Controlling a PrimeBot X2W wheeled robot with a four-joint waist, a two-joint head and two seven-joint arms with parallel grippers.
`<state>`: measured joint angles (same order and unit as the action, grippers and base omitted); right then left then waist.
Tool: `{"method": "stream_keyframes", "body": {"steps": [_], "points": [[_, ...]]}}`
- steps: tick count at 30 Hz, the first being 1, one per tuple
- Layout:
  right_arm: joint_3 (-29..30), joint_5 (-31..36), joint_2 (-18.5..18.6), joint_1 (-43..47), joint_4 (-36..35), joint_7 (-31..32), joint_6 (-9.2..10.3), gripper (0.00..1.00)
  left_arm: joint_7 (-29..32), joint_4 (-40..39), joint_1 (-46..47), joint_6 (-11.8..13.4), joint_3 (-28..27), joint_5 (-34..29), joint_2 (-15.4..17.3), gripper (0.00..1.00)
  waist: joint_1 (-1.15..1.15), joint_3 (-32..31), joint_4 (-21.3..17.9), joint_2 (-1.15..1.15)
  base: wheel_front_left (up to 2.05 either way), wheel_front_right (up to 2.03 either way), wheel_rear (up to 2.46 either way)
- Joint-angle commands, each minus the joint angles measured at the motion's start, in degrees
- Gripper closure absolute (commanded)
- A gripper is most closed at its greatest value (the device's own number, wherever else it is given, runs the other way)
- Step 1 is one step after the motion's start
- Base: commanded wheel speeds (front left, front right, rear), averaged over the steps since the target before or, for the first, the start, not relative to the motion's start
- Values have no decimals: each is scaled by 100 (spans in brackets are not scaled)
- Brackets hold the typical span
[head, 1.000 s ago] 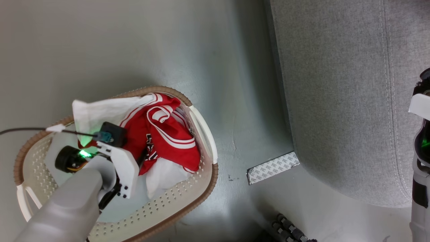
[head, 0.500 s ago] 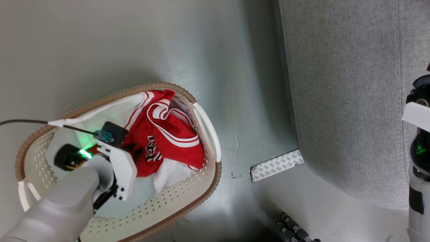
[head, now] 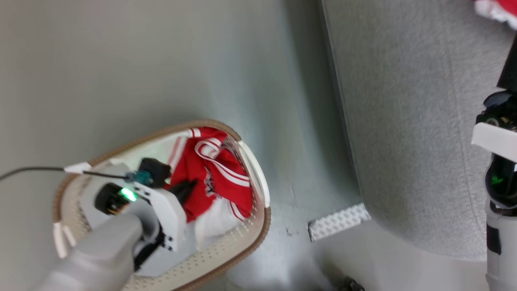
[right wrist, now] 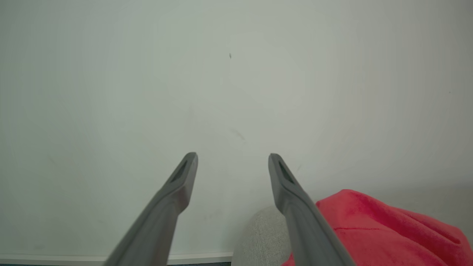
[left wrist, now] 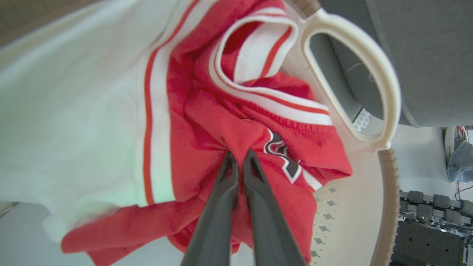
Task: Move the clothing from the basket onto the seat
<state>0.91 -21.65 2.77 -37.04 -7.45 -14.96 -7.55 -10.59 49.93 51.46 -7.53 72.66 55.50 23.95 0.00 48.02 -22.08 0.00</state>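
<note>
Left end effector (left wrist: 238,157) now pinched shut on the red jersey (left wrist: 229,122) — a second ago its fingers stood apart.
The jersey still lies in the basket (head: 232,242) on the floor (head: 161,60), beside the seat (head: 404,121); the head view itself has shifted. Right end effector (right wrist: 232,159) stays spread wide, empty — another red garment (right wrist: 384,229) rests on the seat.

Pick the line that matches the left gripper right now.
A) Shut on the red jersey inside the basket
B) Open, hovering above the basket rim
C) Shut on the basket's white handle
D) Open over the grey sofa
A: in the left wrist view the left gripper has its two dark fingers pressed together, pinching a fold of the red jersey that lies inside the basket.
</note>
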Motion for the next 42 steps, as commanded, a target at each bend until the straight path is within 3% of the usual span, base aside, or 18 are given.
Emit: {"method": "stream_keyframes", "body": {"steps": [1, 13, 27, 31, 42], "points": [[36, 93, 4, 127, 93, -15, 13, 0, -108, -69, -147, 4, 24, 105, -79, 100, 0, -533, 229, 0, 0, 0, 0], [151, 669, 10, 734, 741, -15, 13, 0, -455, -632, -632, 4, 45, 370, -577, 100, 0, -2477, 917, 0, 0, 0, 0], [174, 577, 121, 1797, 1487, -15, 13, 0, -461, -1762, -1385, 5, -1245, -592, -789, 100, 0, -4453, 1715, 0, 0, 0, 0], [95, 391, 201, 2092, 1652, -15, 13, 0, -462, -2056, -1358, 40, -1530, -797, -838, 100, 0, -4788, 1878, 0, 0, 0, 0], [-374, 85, 217, 2614, 1947, -15, 13, 0, -461, -3070, -1056, 346, -2023, -1326, -587, 100, 0, -5119, 2141, 0, 0, 0, 0]]}}
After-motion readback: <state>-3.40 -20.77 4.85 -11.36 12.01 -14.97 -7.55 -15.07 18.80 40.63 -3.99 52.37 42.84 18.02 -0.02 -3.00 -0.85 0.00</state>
